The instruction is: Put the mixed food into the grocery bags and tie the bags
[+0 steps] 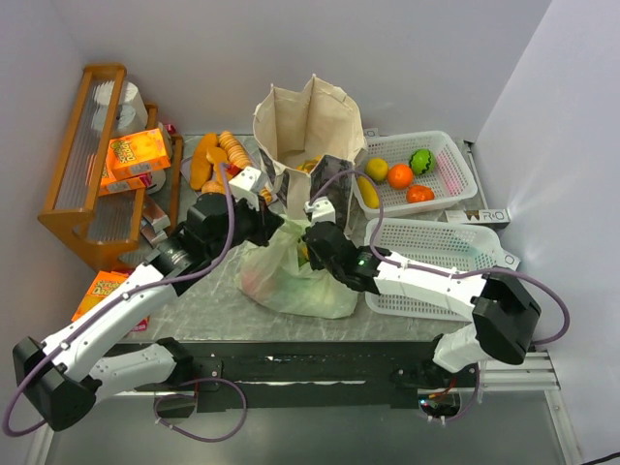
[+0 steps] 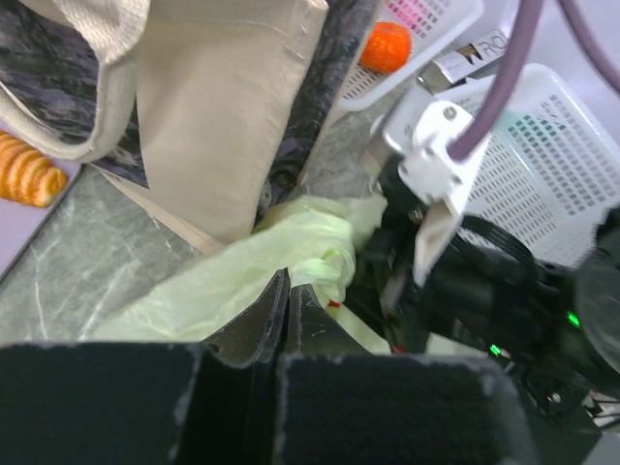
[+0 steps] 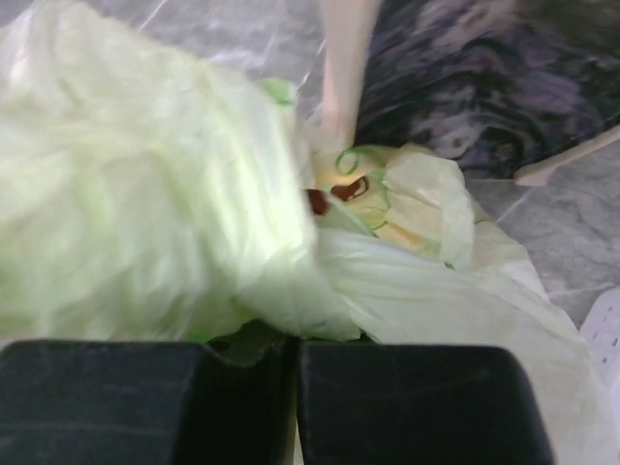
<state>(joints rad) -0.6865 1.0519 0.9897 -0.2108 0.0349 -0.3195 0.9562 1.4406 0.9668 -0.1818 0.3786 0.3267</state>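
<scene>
Left gripper (image 2: 287, 308) and right gripper (image 3: 296, 351) pinched shut, green bag (image 1: 291, 276) film between their fingers (image 2: 254, 334); hard pull risks tear, slip.

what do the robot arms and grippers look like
White shells with black joints on the left arm and right arm, a purple cable looping along each. The left gripper and right gripper are black; a green light glows on the right.

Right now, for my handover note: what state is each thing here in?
plastic bag: filled, slumped, top bunched, no knot visible.
canvas tote: upright, mouth open.
left gripper: shut on the plastic bag.
right gripper: shut on the plastic bag.
far basket: upright, holding fruit.
</scene>
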